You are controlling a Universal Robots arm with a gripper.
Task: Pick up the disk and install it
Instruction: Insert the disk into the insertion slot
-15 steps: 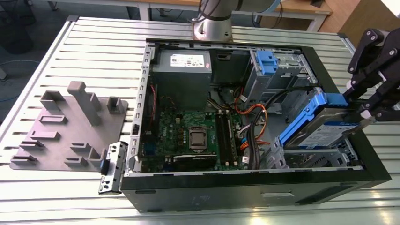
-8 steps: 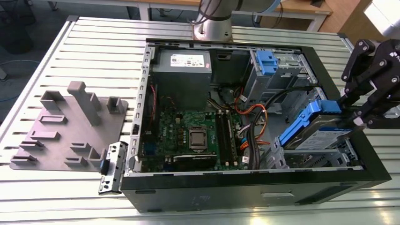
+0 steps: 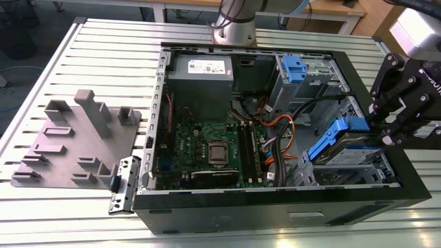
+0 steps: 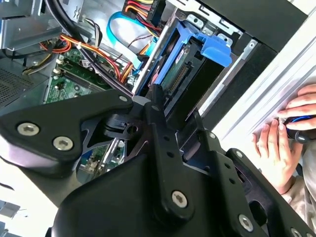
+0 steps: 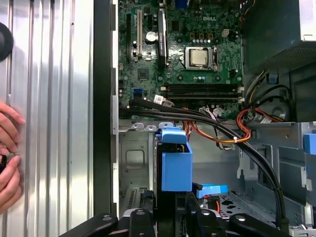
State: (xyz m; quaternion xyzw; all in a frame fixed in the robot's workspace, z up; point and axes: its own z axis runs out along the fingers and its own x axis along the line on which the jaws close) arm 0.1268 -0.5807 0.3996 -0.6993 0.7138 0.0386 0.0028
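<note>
Slotted aluminium surface [image 3: 90, 57] is carrying an open computer case [image 3: 276, 206] lying on its side, and in the exterior view its black wall is sitting nearest, at six o'clock. Just beyond that wall, at about four o'clock of the case, the disk [image 3: 351, 152] is resting partway in the drive cage [image 3: 372, 173], label face toward that wall, not yet level with the cage. The gripper [image 3: 381, 132] is reaching in from three o'clock, and its fingers are pinching the disk across the blue rails [image 3: 324, 139]; in the first wrist view the disk [image 5: 176, 170] is standing edge-on between them. By the look of it, the install step is under way, with pick-up done and seating unfinished. Seating is calling for the rails to line up with the cage guides and for the cables [image 3: 282, 129] to be lying outside the slot. The disk's long axis is running roughly from seven to one o'clock, tilted, the one o'clock end seeming to ride higher; in the second wrist view its connector edge [image 4: 177, 79] is facing the cables. Farther in, the motherboard [image 3: 210, 150] is lying at nine o'clock of the disk and the power-supply box [image 3: 203, 75] at eleven, while a person's hand [image 4: 276, 143] is resting on the surface beside the case.
</note>
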